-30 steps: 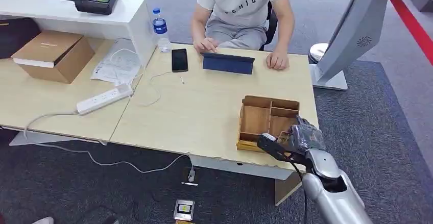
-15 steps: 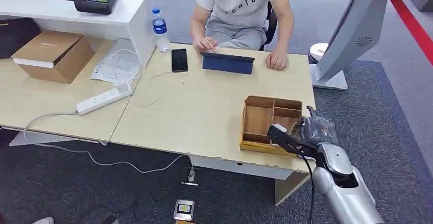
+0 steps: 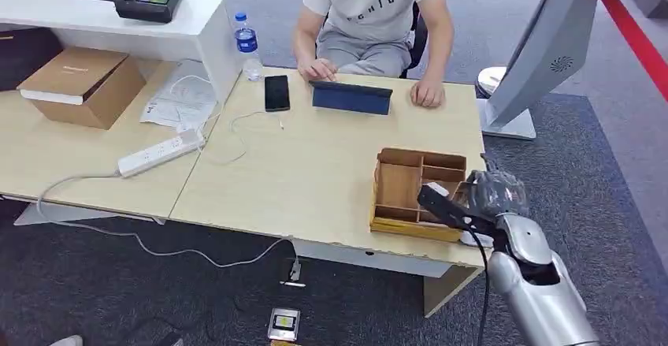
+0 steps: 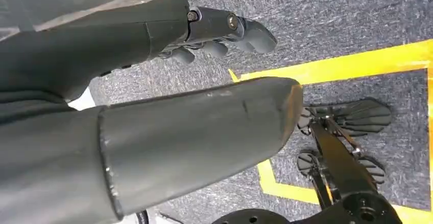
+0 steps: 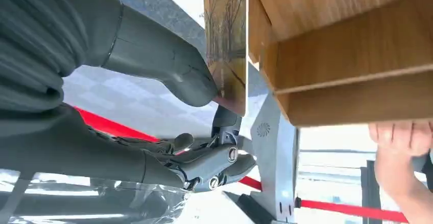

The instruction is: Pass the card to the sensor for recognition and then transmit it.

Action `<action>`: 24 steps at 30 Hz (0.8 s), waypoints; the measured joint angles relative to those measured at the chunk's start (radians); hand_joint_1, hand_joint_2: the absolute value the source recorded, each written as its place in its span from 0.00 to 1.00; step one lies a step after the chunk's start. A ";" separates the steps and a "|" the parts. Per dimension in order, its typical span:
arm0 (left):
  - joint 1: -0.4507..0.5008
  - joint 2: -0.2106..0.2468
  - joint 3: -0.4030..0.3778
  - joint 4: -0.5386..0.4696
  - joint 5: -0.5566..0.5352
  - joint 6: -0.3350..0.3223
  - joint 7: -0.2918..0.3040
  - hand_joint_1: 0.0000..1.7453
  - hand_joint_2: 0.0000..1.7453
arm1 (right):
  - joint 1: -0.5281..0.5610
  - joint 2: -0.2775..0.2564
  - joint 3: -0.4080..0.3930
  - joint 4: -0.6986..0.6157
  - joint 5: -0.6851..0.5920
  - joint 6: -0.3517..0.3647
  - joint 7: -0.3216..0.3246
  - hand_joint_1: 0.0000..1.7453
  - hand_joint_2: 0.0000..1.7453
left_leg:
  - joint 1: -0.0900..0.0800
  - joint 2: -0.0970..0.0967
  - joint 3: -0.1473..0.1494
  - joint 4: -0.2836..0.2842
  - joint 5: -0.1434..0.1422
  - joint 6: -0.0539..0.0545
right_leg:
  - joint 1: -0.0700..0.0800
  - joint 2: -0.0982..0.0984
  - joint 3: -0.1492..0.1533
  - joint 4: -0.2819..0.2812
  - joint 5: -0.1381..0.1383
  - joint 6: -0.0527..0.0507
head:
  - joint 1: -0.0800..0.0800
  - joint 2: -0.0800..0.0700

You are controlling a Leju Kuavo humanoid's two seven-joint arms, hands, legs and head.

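Surface: light wood table [image 3: 315,173], centre frame, on dark grey carpet [image 3: 606,173] | Wooden divided box [image 3: 415,192] at lower right | Right hand [image 3: 488,196] pinches card [image 5: 226,45] thumb-to-finger just beside the box | Left hand [image 4: 224,27] empty, fingers loosely apart | Person [image 3: 370,15] seated, top centre.

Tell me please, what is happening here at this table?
The robot's right hand pinches a card right beside the wooden box at the table's near right corner. Its left hand hangs over the carpet, holding nothing. Across the table a person sits with both hands at a tablet. The grey stand rises past the table's right end, away from the card.
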 joint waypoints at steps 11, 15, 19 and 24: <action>0.001 0.000 0.000 0.000 0.014 0.001 0.008 0.00 0.00 | -0.009 0.002 -0.003 -0.038 0.002 0.000 -0.003 1.00 1.00 | 0.000 0.000 0.000 0.000 0.000 0.000 | 0.000 0.000 0.000 0.000 0.000 0.000 | 0.000 0.000; 0.001 0.000 0.000 0.000 0.014 0.001 0.008 0.00 0.00 | -0.010 0.003 -0.003 -0.039 0.002 -0.001 -0.003 1.00 1.00 | 0.000 0.000 0.000 0.000 0.000 0.000 | 0.000 0.000 0.000 0.000 0.000 0.000 | 0.000 0.000; 0.001 0.000 0.000 0.000 0.015 0.001 0.010 0.00 0.00 | -0.011 0.005 -0.003 -0.039 0.002 -0.001 -0.003 1.00 1.00 | 0.000 0.000 0.000 0.000 0.000 0.000 | 0.000 0.000 0.000 0.000 0.000 0.000 | 0.000 0.000; 0.001 0.000 0.000 0.000 0.020 0.004 0.018 0.00 0.00 | -0.012 0.009 -0.002 -0.048 0.008 -0.001 -0.004 1.00 1.00 | 0.000 0.000 0.000 0.000 0.000 0.000 | 0.000 0.000 0.000 0.000 0.000 0.000 | 0.000 0.000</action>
